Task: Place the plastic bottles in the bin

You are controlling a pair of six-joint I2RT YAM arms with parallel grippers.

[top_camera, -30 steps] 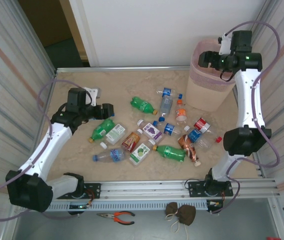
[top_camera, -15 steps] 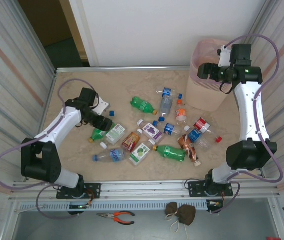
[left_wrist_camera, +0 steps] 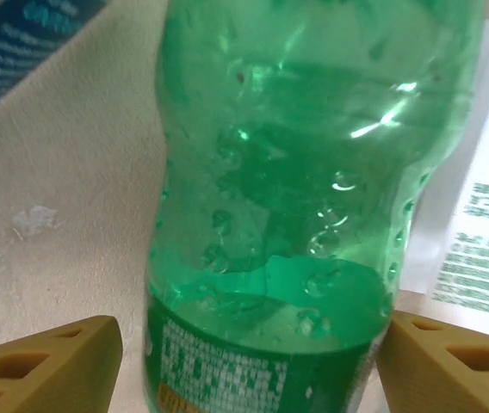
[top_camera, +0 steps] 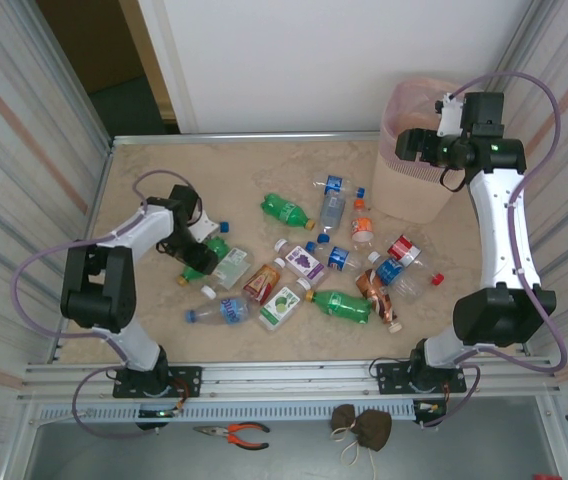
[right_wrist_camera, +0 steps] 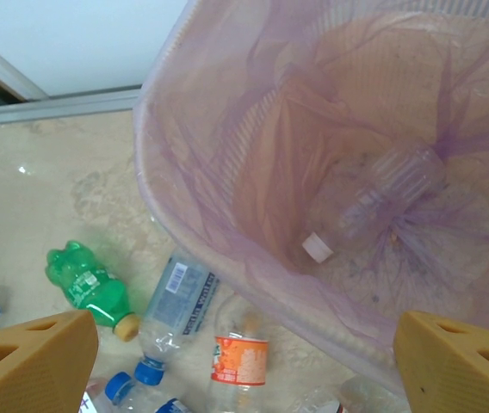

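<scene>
Beige marbled desk [top_camera: 244, 180] carries a loose scatter of plastic bottles [top_camera: 342, 305] lying mid-desk: green soda ones, clear ones with blue labels, white fruit-labelled ones, red and orange ones. At the scatter's left edge the left hand [left_wrist_camera: 249, 344] straddles 1 green bottle [left_wrist_camera: 305, 155], spread wide on either side of it, with a gap showing on the left. Farther off, at the right rear corner, the right hand [right_wrist_camera: 244, 344] hovers wide and empty above the pale pink bin [right_wrist_camera: 253, 146]. 1 clear bottle [right_wrist_camera: 382, 185] with a white cap lies at the bin's bottom.

Bottles [top_camera: 342, 305] scattered centrally, bin [top_camera: 409, 195] far right
</scene>
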